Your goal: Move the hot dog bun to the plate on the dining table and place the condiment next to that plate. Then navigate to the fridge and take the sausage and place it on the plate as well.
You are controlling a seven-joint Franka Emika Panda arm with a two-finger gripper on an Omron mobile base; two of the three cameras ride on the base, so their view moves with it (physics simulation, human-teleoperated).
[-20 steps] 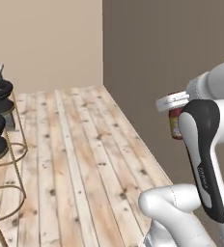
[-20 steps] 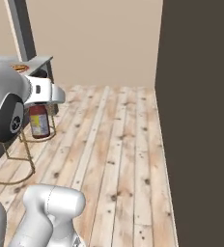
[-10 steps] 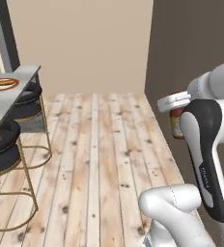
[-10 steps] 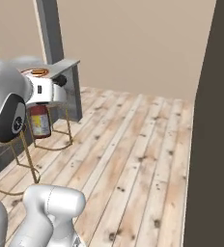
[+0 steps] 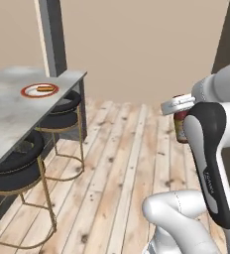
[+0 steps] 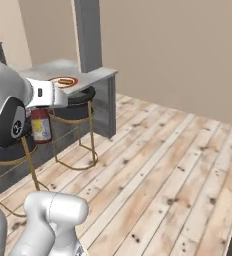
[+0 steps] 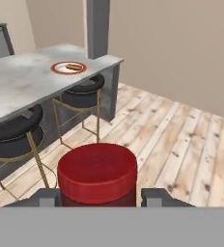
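At the upper left of the left base view I see the bench with the plate on it, and the hot dog bun lies on that plate. Below the bench edge stand two black stools on the wooden floor. At the right of the same view my hand is closed around the condiment, carried in the air well apart from the bench.

Two black stools on gold legs stand on the plank floor, tucked under the long edge. A grey pillar rises behind them, before a beige wall.
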